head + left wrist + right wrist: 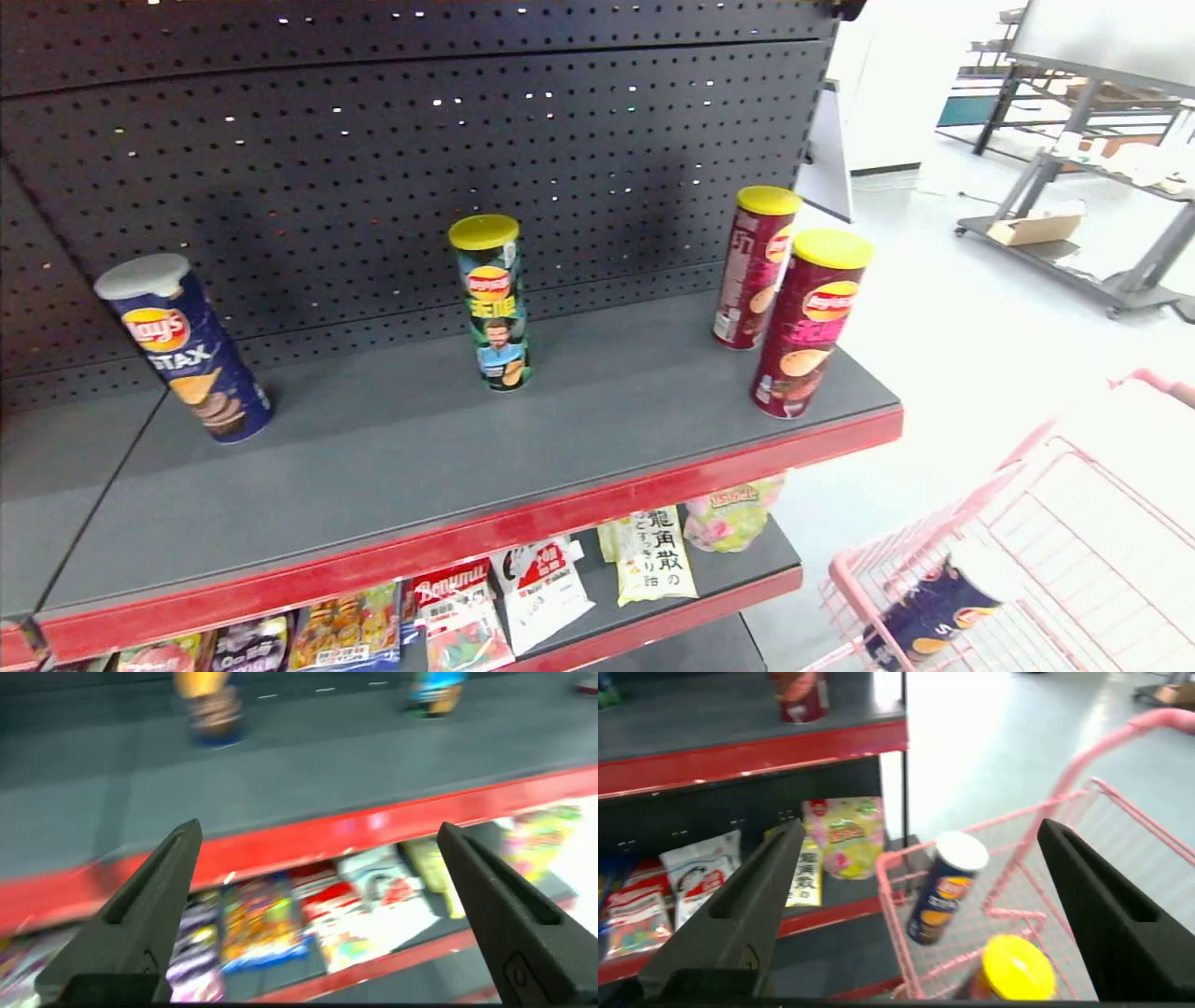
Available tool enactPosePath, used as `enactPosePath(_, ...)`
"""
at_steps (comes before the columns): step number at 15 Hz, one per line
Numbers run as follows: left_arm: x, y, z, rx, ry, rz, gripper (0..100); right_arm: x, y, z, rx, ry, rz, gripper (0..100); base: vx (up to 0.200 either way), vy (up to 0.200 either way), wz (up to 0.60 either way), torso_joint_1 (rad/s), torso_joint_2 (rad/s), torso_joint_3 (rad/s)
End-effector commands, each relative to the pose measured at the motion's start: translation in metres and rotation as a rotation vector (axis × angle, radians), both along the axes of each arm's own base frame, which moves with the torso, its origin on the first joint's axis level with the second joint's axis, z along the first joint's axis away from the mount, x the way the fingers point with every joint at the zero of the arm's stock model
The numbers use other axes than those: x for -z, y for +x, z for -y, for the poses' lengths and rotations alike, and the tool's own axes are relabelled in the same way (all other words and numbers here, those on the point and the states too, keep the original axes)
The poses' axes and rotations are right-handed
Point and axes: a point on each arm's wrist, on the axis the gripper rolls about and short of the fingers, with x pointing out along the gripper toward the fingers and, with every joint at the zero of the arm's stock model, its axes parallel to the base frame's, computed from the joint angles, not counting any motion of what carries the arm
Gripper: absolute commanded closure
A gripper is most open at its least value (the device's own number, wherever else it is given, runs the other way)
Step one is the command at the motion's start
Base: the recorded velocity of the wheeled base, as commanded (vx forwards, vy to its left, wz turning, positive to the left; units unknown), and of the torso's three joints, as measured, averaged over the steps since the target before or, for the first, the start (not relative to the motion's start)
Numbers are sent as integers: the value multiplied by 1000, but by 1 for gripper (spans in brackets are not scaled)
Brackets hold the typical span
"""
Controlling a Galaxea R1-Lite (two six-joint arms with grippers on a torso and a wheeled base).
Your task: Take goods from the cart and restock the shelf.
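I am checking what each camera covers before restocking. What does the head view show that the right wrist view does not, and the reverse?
The head view adds the blue can and the green can standing on the upper shelf, with the pegboard behind them. The right wrist view adds the open right gripper facing the pink cart, and a yellow-lidded can in that cart. Both share the cart, the white-lidded can in it, a dark red can at the shelf's right end, and snack bags below.
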Motion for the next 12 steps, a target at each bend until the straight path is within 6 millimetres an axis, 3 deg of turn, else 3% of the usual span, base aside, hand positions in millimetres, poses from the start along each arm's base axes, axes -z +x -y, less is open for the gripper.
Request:
enactPosePath(1,0,0,0,-1,0,0,0,0,0,0,-1,-1,0,0,0,0,-600,-2,7,2)
enactPosePath(9,0,0,0,-1,0,0,0,0,0,0,-1,1,1,0,0,0,-600,3,2,1)
enactPosePath(12,0,0,0,-1,0,0,0,0,0,0,-1,1,1,0,0,0,0,0,0,0)
